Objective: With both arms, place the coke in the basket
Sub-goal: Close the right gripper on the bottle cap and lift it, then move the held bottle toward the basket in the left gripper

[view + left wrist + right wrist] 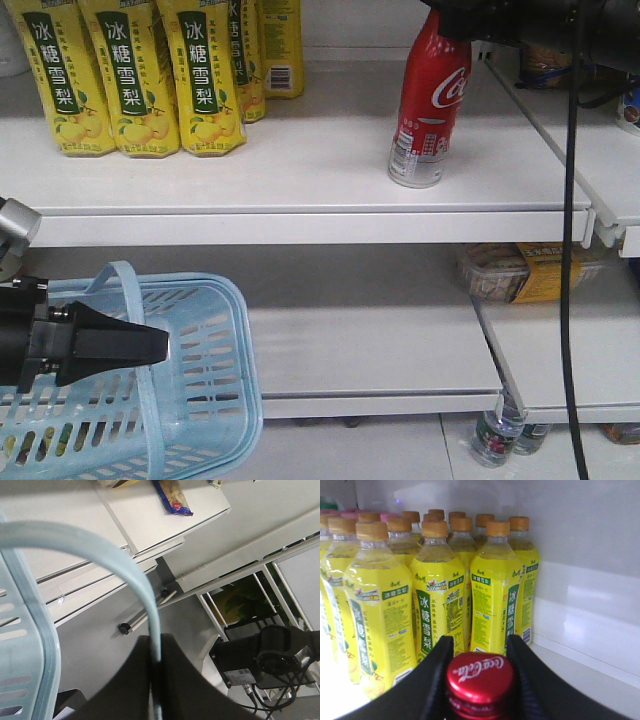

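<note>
Coke [430,100]: upright on upper shelf [300,175], by its front edge toward the right end; cap [480,680] lodged between right gripper [480,641] fingers [435,680], both pressed against it; yellow bottles [440,595] behind. Basket [215,380]: lower left; handle [125,565] pinched by clenched left gripper [156,647].

In front view, cap of the coke [428,110] behind the right arm [520,20], basket [215,330] partly past the lower-left edges.

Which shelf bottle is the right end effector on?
The slim red Coca-Cola bottle, cap between the right end effector's fingers; the yellow plastic bottles stand clear.
</note>
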Tool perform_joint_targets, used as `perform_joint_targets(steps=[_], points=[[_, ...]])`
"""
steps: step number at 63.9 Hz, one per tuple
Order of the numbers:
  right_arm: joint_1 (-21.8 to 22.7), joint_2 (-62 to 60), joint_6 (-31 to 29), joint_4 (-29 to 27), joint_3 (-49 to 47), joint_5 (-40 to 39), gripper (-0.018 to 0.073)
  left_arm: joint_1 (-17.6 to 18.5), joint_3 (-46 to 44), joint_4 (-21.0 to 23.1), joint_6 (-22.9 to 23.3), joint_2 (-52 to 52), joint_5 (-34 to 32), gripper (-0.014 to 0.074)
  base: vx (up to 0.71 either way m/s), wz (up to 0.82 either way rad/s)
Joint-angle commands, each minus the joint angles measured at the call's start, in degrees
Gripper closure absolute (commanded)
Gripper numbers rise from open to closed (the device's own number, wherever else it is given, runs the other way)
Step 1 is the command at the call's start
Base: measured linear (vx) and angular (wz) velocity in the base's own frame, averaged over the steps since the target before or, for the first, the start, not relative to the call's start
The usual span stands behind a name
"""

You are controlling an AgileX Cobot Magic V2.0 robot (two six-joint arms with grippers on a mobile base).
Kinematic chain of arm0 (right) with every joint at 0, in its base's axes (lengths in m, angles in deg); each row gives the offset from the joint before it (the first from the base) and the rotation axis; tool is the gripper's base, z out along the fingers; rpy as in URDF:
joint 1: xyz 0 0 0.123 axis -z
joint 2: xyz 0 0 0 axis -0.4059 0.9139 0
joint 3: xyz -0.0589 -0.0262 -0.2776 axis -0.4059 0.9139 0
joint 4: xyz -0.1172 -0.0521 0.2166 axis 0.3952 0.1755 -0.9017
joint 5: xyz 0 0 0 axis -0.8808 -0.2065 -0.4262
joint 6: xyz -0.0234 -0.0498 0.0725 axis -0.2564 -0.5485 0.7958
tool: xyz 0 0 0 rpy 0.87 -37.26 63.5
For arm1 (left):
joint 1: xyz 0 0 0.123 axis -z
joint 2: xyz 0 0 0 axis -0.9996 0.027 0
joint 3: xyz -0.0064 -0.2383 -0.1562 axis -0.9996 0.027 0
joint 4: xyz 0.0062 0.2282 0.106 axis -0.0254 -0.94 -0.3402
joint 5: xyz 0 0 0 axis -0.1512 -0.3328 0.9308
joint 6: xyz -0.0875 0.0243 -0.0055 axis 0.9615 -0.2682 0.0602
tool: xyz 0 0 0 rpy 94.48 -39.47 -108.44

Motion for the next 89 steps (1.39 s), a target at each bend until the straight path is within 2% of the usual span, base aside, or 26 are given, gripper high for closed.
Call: perform_joint_targets(steps=[1, 21, 54, 89], points=[[0.0, -4.0, -0.7, -3.0, 1.4, 0.6, 0.0391, 0.2, -1.8, 4.4, -0.8, -1.4, 1.6, 0.0603, 0.00, 0.00], [0.0, -12.0, 0.4, -3.1, 4.8, 7.5, 0.0391, 0.2, -1.8, 4.4, -0.8, -1.4, 1.6, 0.0603, 0.00, 0.00], [0.0, -16.9, 10.9, 0.0, 4.9, 28.7, 0.0391, 0.2, -1.8, 4.4, -0.8, -1.4, 1.6, 0.0603, 0.00, 0.00], [0.0, -23.6, 10.0, -0.7, 26.2, 29.0, 0.0391, 0.2, -1.8, 4.4, -0.8, -1.4, 1.6, 0.0603, 0.00, 0.00]])
